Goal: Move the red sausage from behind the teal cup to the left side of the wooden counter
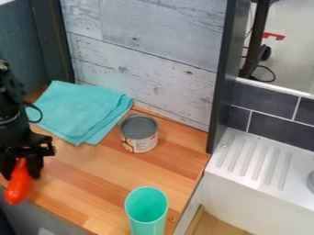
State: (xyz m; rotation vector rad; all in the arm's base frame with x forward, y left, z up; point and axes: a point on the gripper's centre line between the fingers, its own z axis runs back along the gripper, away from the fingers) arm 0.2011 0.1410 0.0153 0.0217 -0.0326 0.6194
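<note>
At the left edge, over the counter's front left part, the gripper (23, 169) hangs down, shut on a red-orange object (19, 183). That object is long and rounded, its upper end between the two fingers and its lower end pointing down near the counter edge. Behind the gripper and to its right lies a folded turquoise cloth (76, 110). A small can (140, 134) with a grey top and a printed label stands upright right of the cloth. Near the front of the counter a turquoise cup (147, 211) stands upright, its mouth upward.
The wooden counter (110, 176) ends at the right beside a white sink (248, 158) with a ribbed drainboard. A whitewashed plank wall (147, 55) rises behind the counter, with a dark upright post (222, 78) at its right end.
</note>
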